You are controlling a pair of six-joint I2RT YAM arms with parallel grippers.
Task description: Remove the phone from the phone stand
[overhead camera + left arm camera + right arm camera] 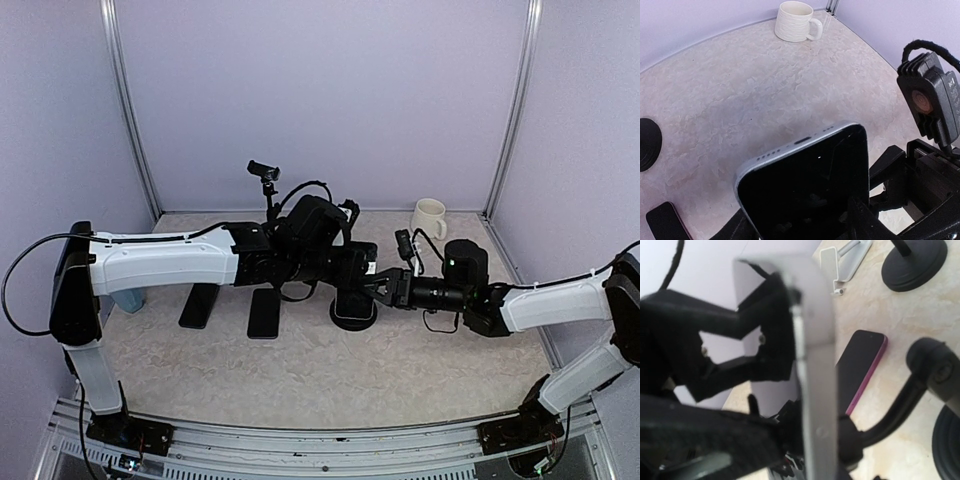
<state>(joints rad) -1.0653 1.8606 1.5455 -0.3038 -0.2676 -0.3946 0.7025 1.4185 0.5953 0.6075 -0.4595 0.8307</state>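
Tabletop (300, 380): a marbled surface, with both arms reaching inward from their bases at the near edge and meeting over the middle.

Left gripper (356, 272): the jaws are standing about half apart and opening around the phone (805, 190). In the left wrist view one finger (740, 229) is on each side of its lower body.

Phone: it is standing up off the tabletop, directly over the round black foot of the phone stand (353, 312). Its dark screen is facing the left wrist camera, and its pale edge with the port is pointing away from that wrist. In the right wrist view the stand's black arm is running up to the phone's lower part. Whether the phone is seated in the cradle cannot be told.

Right gripper (380, 288): the jaws are standing parted and gripping nothing, with the tips lying just beside the phone on its right.

Pink-edged handset (862, 362): it is lying flat on the tabletop, near the stand but apart from it.

Mug (796, 21): cream and ribbed, it is standing upright by the back wall, well apart from the phone.

Small camera (265, 170): it is standing on a post at the back, left of the mug.
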